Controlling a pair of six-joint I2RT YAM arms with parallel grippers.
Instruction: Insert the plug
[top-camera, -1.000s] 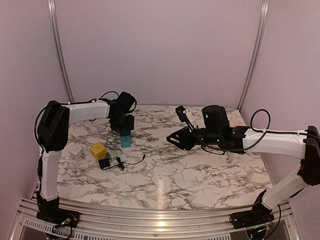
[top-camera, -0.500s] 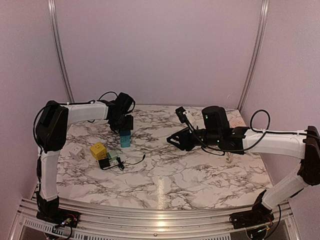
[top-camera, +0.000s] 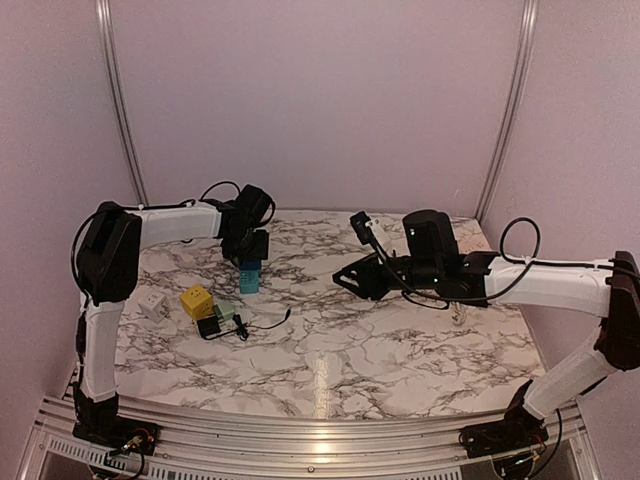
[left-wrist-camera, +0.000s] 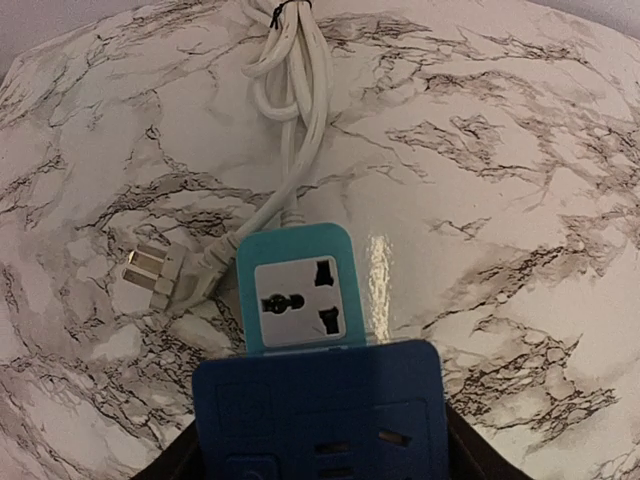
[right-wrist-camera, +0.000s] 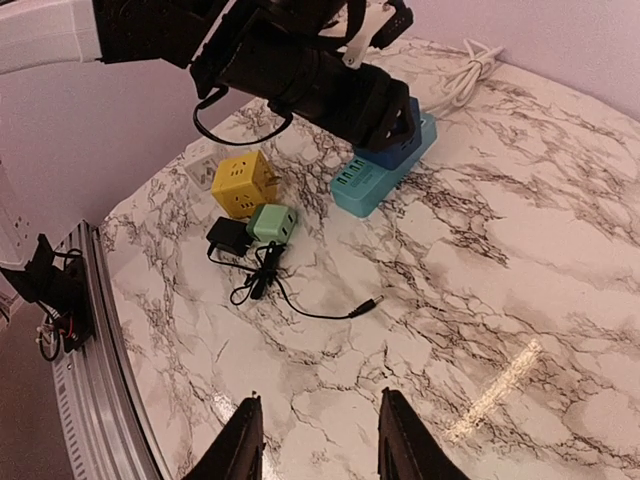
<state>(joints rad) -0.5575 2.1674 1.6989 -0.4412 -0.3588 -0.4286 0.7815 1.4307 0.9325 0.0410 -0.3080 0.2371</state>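
The left gripper's (top-camera: 249, 250) jaws pinched the dark blue socket block (left-wrist-camera: 297, 300); it needed inserting into the teal power strip while the right gripper (right-wrist-camera: 318, 425), jaws spread, stayed still.

The dark blue plastic socket block (left-wrist-camera: 320, 400) pinched in the left gripper (left-wrist-camera: 325, 458) runs off the bottom edge, and the gripper's fingers (left-wrist-camera: 185, 460) show only as dark slivers beside it. The block covers the end of the teal power strip (left-wrist-camera: 295, 290) nearest that gripper. The right gripper's (right-wrist-camera: 320, 400) spread fingers (right-wrist-camera: 243, 440) are cropped below.
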